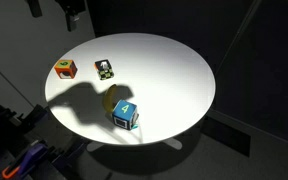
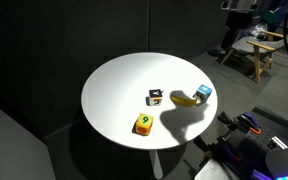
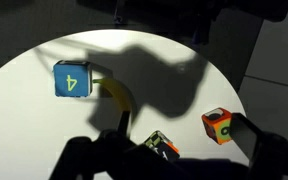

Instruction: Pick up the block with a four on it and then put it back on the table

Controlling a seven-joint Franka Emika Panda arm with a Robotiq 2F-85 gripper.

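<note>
The block with a four on it (image 3: 72,79) is a blue cube with a blue face showing a yellow-green 4. It sits on the round white table (image 3: 24,120) at the upper left of the wrist view. It also shows in both exterior views (image 1: 124,114) (image 2: 203,92), near the table's edge. My gripper (image 3: 174,160) is open and empty, high above the table. Its dark fingers frame the lower part of the wrist view, well away from the blue block.
A yellow curved object (image 3: 117,95) (image 1: 112,97) (image 2: 187,99) lies right beside the blue block. An orange-red cube (image 3: 217,124) (image 1: 64,68) (image 2: 143,124) and a dark green-and-white cube (image 3: 162,145) (image 1: 104,69) (image 2: 156,96) stand farther off. The arm's shadow (image 1: 84,100) falls across the table.
</note>
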